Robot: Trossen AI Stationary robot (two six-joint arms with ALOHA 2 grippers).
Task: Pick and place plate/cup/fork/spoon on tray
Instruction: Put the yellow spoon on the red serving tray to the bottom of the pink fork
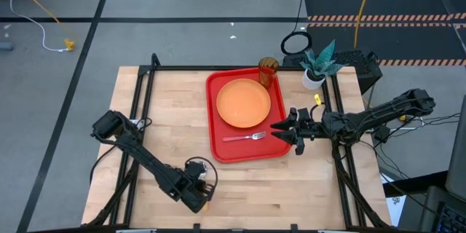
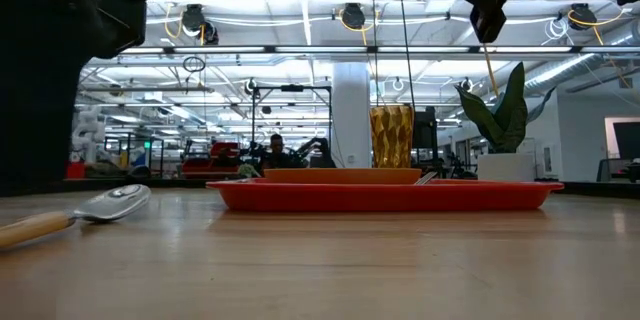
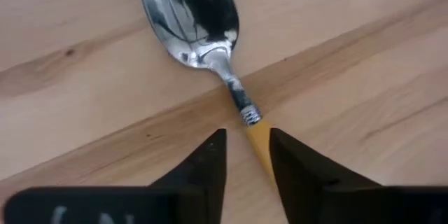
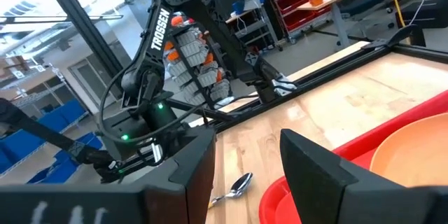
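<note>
From above: large red rectangular plastic tray [image 1: 218, 145] sitting near the far middle of the pale wooden desk [image 1: 167, 116], carrying the round flat orange plate [image 1: 243, 103], with the translucent amber-brown tumbler cup [image 1: 268, 71] upright in the far right corner and the small fork with silver tines and pink-red handle [image 1: 246, 137] lying flat just nearside of the plate. Right pincer [image 1: 283, 132] hovering over the tray's right edge, near the fork's tines, fingers spread apart and empty. Left pincer [image 1: 202, 196] down low at the desk's near edge, well apart from the tray. White pot with a teal plant [image 1: 315, 69] just beyond the tray's far right corner. Level with the desk: small spoon with shiny silver bowl and orange handle [image 2: 75, 214] lying flat on the wood, well left of the tray [image 2: 385, 195]; plate [image 2: 343, 174] and cup [image 2: 391, 136] showing above the rim; right pincer [image 2: 488, 0] hanging high over the tray's right end. Through the left wrist camera: spoon [image 3: 203, 38] bowl-up on the wood, left pincer [image 3: 248, 155] narrowly parted, fingers straddling the orange handle, not clamped on it. Through the right wrist camera: right pincer [image 4: 246, 157] parted with nothing between the fingers, tray [image 4: 308, 182] and plate [image 4: 413, 150] below, spoon [image 4: 234, 187] farther off on the desk, beneath the left arm.
</note>
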